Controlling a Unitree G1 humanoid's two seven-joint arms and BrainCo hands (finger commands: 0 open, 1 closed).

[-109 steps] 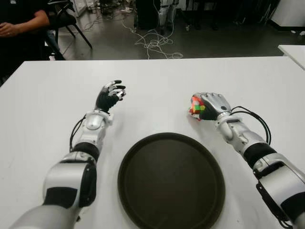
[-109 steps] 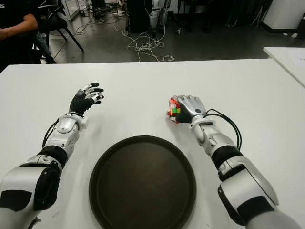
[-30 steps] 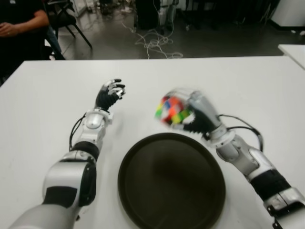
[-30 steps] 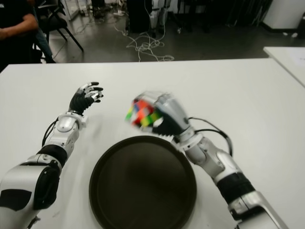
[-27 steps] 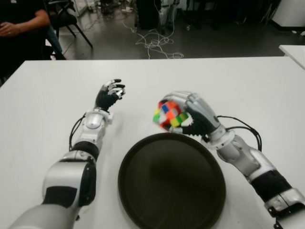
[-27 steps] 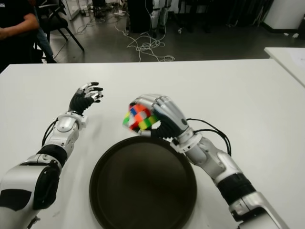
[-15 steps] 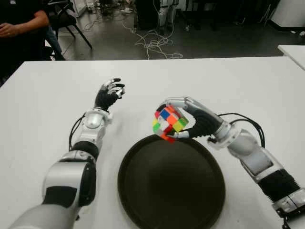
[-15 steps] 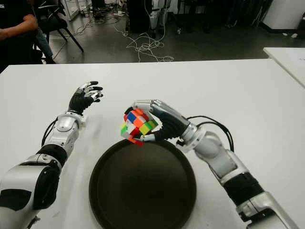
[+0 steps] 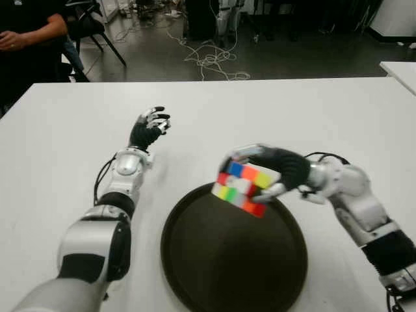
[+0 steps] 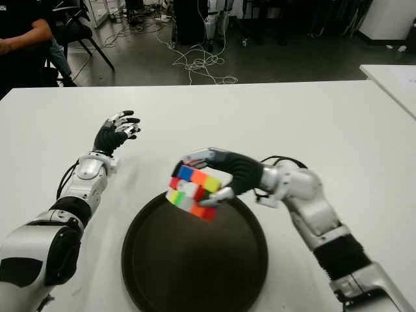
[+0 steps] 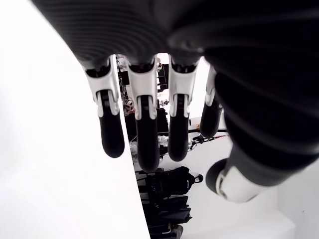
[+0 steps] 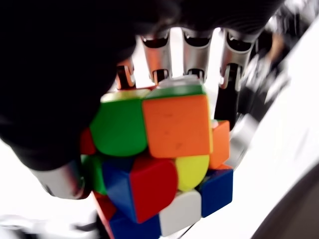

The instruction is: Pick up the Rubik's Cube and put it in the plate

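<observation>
My right hand is shut on the scrambled Rubik's Cube, its fingers over the top and thumb beneath. The cube hangs tilted above the far edge of the round dark plate, not touching it. Up close in the right wrist view, the cube fills the palm with the fingers wrapped behind it. My left hand shows idle on the left side of the white table, fingers relaxed and holding nothing.
A person sits at the far left corner beyond the table. Cables lie on the floor behind the table. Another white table's corner shows at the far right.
My right hand has carried the cube from the table on the right, lifted it, swung it leftward and lowered it over the plate's far edge, turning from palm-down to palm facing left. The left hand stayed put.
</observation>
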